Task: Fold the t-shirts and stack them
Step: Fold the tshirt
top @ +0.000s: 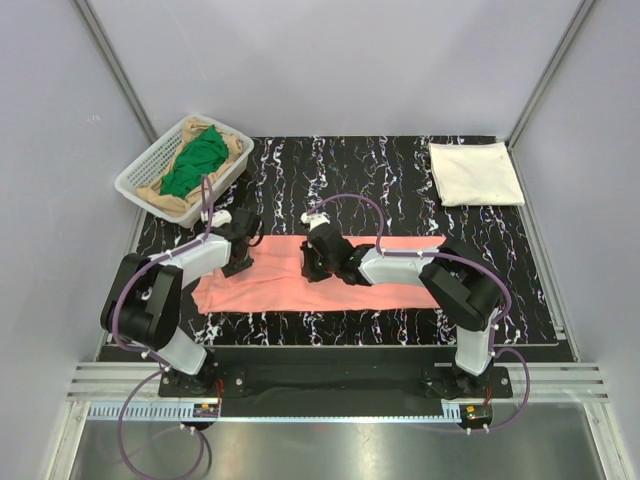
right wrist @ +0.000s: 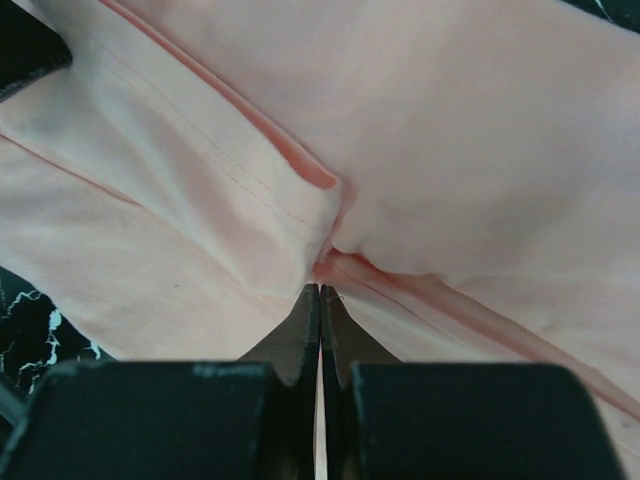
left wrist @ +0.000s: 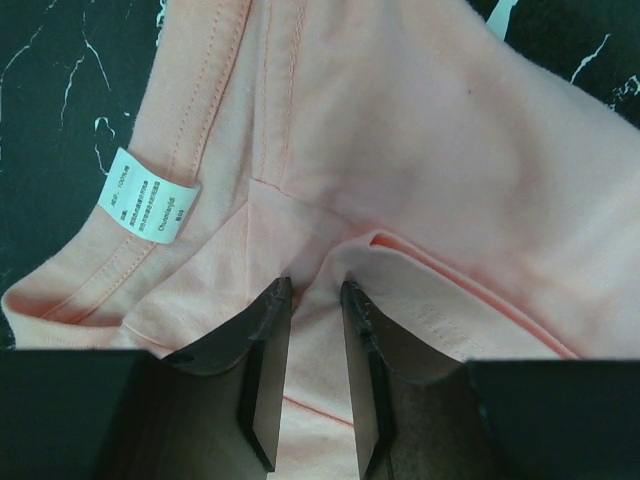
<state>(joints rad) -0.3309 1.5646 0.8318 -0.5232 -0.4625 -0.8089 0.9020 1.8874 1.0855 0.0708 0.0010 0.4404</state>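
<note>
The salmon-pink t-shirt (top: 300,285) lies as a long folded band across the middle of the black marbled table. My left gripper (top: 238,262) is down on its left end near the collar. In the left wrist view the gripper (left wrist: 315,285) has its jaws narrowly apart with a bunched ridge of pink cloth (left wrist: 420,130) lying between them, next to the white care label (left wrist: 148,205). My right gripper (top: 312,268) is on the band's middle. In the right wrist view it (right wrist: 320,290) is shut on a fold of the pink cloth (right wrist: 470,150). A cream-white t-shirt (top: 475,172) lies folded at the back right.
A white mesh basket (top: 140,172) at the back left holds a crumpled green shirt (top: 195,160) on a tan one (top: 232,145). Grey walls close in the table at left, right and back.
</note>
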